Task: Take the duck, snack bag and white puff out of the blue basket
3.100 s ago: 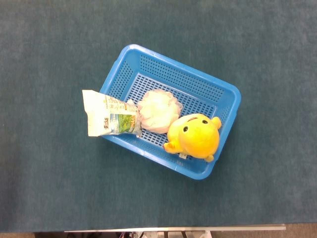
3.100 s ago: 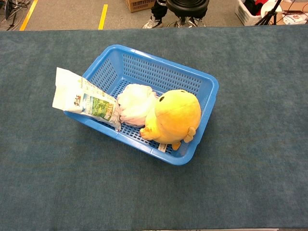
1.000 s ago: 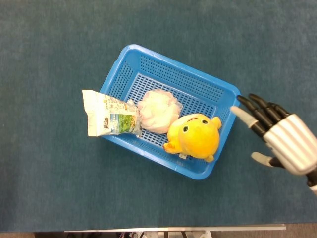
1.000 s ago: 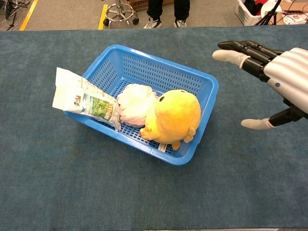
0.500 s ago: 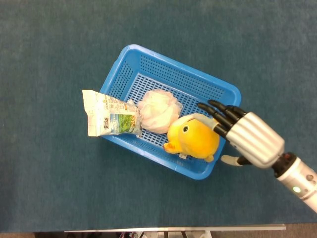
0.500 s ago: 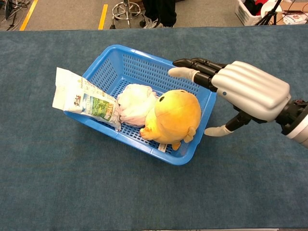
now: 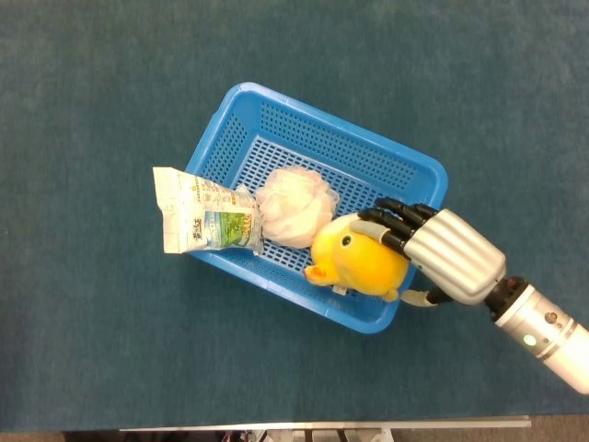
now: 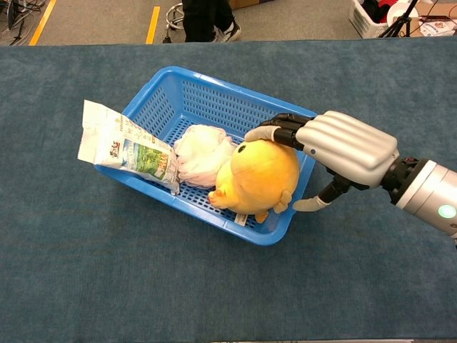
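The blue basket [image 7: 276,98] [image 8: 214,81] sits mid-table. The yellow plush duck [image 7: 357,260] [image 8: 255,180] lies in its near right corner, with the white puff [image 7: 294,204] [image 8: 201,153] just left of it. The snack bag [image 7: 204,218] [image 8: 126,147] leans over the basket's left rim, half outside. My right hand [image 7: 448,254] [image 8: 347,147] reaches in from the right; its fingers [image 8: 275,129] rest on top of the duck's head, while the thumb [image 8: 310,204] stays outside the basket's right wall. The duck is not lifted. My left hand is out of sight.
The teal cloth table [image 8: 107,271] spreads wide on all sides of the basket. Beyond its far edge, a person's feet [image 8: 203,25] and boxes [image 8: 371,14] stand on the floor.
My right hand has come in from the right, moved left and down over the basket's right rim, and its fingers have curled onto the duck's head. The objects have stayed in place.
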Available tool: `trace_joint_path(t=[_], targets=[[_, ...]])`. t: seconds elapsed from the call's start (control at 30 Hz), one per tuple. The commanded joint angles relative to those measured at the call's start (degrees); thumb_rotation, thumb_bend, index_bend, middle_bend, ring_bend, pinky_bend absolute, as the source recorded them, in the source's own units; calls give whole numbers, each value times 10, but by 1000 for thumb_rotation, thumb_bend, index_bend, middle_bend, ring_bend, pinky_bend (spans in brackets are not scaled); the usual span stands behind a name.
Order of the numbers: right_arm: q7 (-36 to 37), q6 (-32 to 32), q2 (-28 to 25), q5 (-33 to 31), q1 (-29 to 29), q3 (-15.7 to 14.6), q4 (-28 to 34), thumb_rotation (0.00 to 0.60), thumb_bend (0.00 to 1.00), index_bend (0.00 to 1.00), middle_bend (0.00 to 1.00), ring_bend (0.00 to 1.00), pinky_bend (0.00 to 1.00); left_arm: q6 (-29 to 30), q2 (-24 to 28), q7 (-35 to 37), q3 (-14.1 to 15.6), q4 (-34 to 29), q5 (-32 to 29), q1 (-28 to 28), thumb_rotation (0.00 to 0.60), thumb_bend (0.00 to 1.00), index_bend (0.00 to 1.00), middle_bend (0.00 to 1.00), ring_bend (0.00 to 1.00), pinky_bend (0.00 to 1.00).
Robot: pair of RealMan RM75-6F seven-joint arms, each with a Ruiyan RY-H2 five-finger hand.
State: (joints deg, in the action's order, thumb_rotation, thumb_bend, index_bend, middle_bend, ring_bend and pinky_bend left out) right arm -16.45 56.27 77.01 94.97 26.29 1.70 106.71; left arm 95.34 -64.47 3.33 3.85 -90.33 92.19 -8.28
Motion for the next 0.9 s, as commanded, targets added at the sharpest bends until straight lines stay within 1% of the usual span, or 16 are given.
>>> trace_joint_path(t=[0.03,0.13,0.23,0.33,0.43,0.63,0.77,0.9], targets=[[4,9,8,-3,0,-2,-9,600,0,267,302,240,461,-1,0,1,0,1,0,0,600,312,406,286,231,405],[12,22,17,0,-1,-4,-20,600,0,346,381,320,521,-2,-1,1,1,1,0,-1,600,312,406,286,231,406],[20,37,25,4,-3,-7,-31,600,0,399,448,388,566,-2,-1,2,1,2,-1,-1,600,312,407,286,231,406],[30,57,35,11,-8,-9,-44,600,0,467,505,448,596,-3,-1,2,1,3,-1,-1,600,312,413,285,231,407],[44,76,42,18,-12,-12,-56,600,0,510,542,486,618,-3,-1,2,1,2,-1,-1,600,312,419,286,231,407],[77,106,41,25,-16,-12,-56,600,0,534,573,518,633,-5,-2,0,0,1,-1,0,600,312,427,285,231,408],[103,130,35,33,-19,-8,-43,600,0,535,580,525,636,-7,-2,-2,-1,0,-1,1,600,312,430,286,231,409],[108,153,21,44,-23,-5,-24,600,0,535,580,526,636,-8,-1,-4,-1,-2,0,2,600,312,432,285,231,411]])
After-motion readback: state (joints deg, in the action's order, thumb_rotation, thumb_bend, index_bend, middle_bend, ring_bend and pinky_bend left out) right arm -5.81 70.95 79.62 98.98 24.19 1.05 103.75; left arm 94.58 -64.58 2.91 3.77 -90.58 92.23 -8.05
